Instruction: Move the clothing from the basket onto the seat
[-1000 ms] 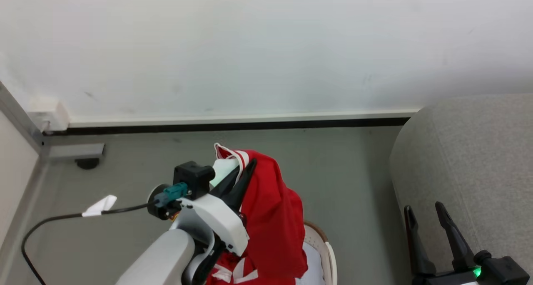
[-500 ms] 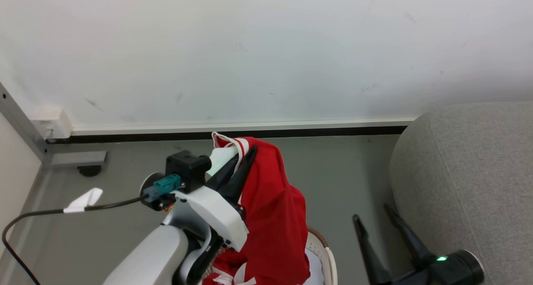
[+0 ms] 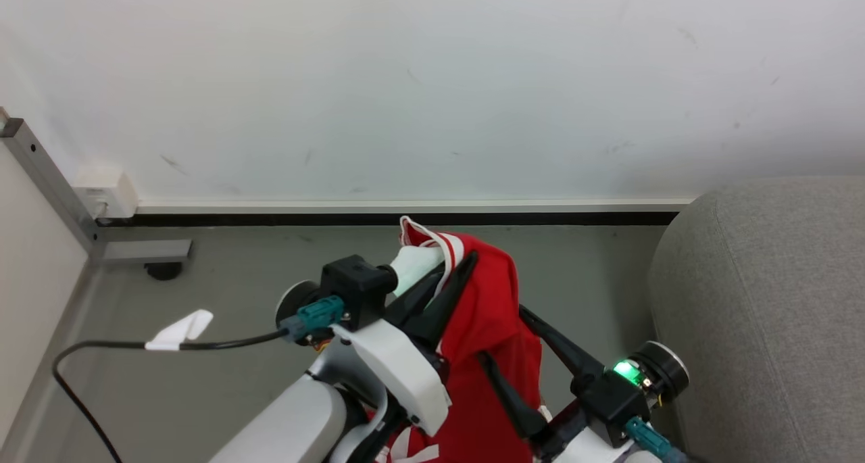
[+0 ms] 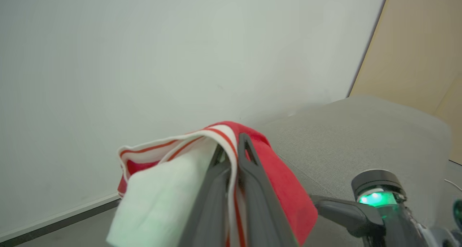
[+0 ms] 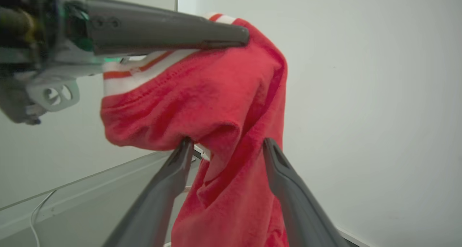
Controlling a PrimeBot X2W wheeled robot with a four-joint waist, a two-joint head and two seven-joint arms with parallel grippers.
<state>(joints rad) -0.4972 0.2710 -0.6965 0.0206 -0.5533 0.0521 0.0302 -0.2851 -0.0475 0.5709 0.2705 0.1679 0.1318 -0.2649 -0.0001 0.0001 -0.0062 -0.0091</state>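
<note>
Hanging down from left pincer (image 4: pixel 232 142), which pinches its top, clothing (image 3: pixel 486 328) passes inside the spread right pincer (image 5: pixel 228 140); seat (image 3: pixel 763 301) is rightward.

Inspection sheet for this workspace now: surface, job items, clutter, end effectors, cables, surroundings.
Surface: grey floor, bare where visible.
Job's things: red garment lifted, hanging off the floor; grey sofa to the right, nothing seen on its visible part.
Clutter: nothing seen.
End effectors: left end effector shut on the garment's striped edge; right end effector open, its fingers either side of the hanging cloth.
Cables: black cable with a white tag leads from the left wrist.
Surroundings: white wall, skirting, metal post at left.
</note>
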